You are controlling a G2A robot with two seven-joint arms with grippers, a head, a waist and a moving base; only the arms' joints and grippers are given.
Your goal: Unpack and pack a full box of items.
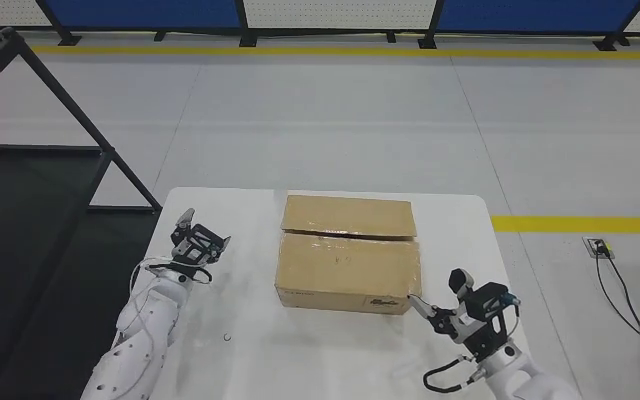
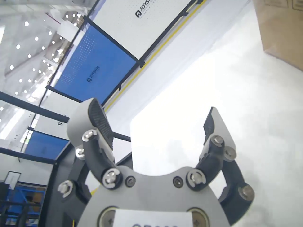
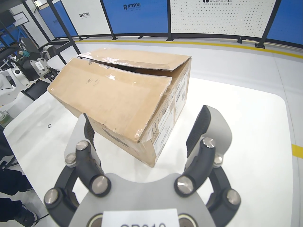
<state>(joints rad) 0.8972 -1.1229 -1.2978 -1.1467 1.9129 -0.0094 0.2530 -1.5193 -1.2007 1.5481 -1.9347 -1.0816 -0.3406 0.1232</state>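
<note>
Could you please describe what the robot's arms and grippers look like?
Both arms are white, rounded shells with thin black cables looping near the wrists. The left gripper and right gripper match: light grey metal fingers, black ribbed pads, black linkages, silver screws and a white label on the base.

I count one cardboard box [image 1: 347,255] on one white table [image 1: 250,310], standing mid-table and nearer the far edge. The box has two top flaps, a far flap [image 3: 135,58] and a near flap [image 3: 111,95]. There are two grippers, the left gripper [image 2: 153,112] by the table's left edge and the right gripper [image 3: 144,116] near its front right corner, each with two fingers. One small dark curl [image 1: 228,337], too small to tell what it is, lies towards the front left corner. Two yellow lines [image 1: 330,50] mark the floor.
</note>
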